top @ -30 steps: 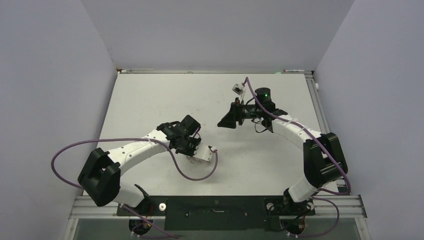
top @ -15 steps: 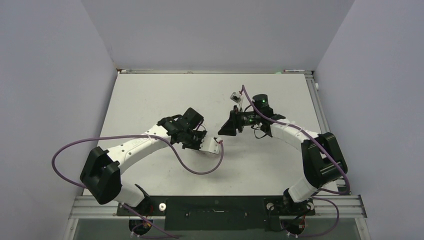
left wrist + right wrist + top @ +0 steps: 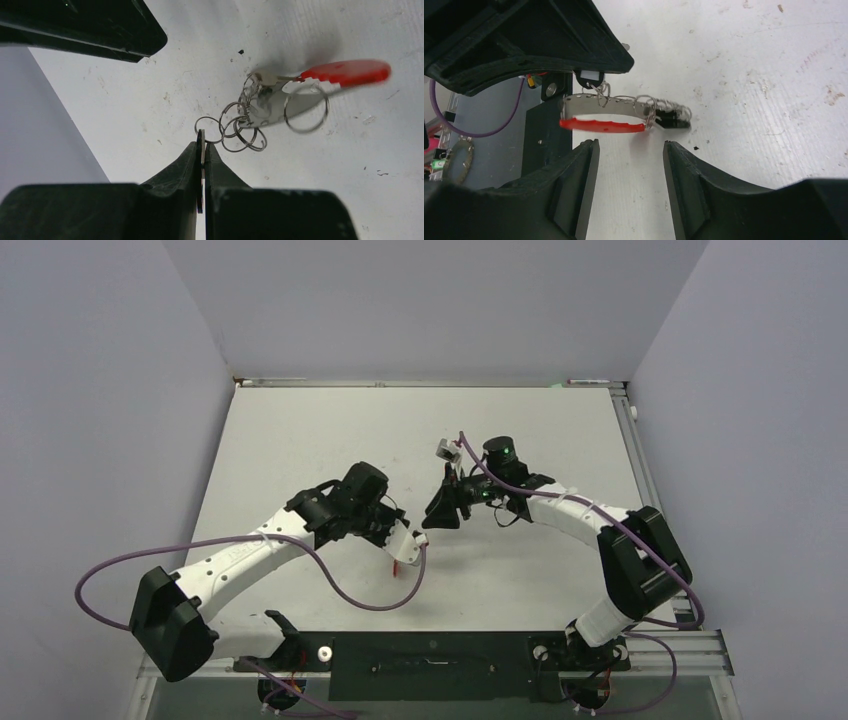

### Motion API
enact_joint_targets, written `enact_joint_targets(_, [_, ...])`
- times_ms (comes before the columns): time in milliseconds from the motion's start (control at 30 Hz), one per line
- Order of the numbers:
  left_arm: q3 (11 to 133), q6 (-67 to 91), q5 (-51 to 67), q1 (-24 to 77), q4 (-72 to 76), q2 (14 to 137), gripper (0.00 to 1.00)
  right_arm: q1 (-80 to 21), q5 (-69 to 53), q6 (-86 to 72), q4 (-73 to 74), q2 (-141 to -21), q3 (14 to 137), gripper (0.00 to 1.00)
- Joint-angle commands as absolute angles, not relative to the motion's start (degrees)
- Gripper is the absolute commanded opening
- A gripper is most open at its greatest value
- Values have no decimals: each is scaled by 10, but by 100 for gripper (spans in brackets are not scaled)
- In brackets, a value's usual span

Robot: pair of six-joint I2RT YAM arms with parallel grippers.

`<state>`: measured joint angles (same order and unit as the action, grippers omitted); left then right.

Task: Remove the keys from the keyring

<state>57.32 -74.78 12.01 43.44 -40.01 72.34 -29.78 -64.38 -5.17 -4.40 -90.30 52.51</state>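
Note:
My left gripper [image 3: 202, 148] is shut on a thin flat key, seen edge-on between its tips. A chain of thin silvery wire rings [image 3: 240, 131] runs from it to the keyring's curved band, grey [image 3: 267, 107] and bright red [image 3: 347, 72], which hangs over the table. The right wrist view shows the red band [image 3: 601, 125] just beyond my right gripper [image 3: 629, 150], which is open and empty. More rings lead to a small dark piece [image 3: 672, 120], perhaps the dark-headed key. In the top view the two grippers [image 3: 395, 545] [image 3: 432, 518] are close together at mid table.
The white table [image 3: 300, 440] has grey walls on three sides. A purple cable [image 3: 380, 600] loops from the left wrist over the near table. A black rail [image 3: 430, 650] runs along the near edge.
My left arm has risen, carrying the keyring with it. My right gripper has moved left and nearer, closing in on the keyring, still open.

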Motion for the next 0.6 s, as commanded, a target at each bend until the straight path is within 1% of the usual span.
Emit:
enact_joint_targets(0, [558, -785, 142, 429, -356, 697, 0, -317, -665, -27, -75, -882, 550, 50])
enact_joint_targets(200, [561, -749, 155, 424, -355, 695, 0, -342, -641, -36, -115, -874, 542, 45])
enact_joint_targets(333, [560, -722, 155, 423, -355, 695, 0, -356, -612, -59, -143, -873, 524, 40])
enact_joint_targets(433, [568, -695, 151, 423, -362, 703, 0, -357, -602, -82, -165, -871, 511, 39])
enact_joint_targets(567, [584, -667, 141, 424, -382, 718, 0, -355, -588, -75, -148, -867, 512, 39])
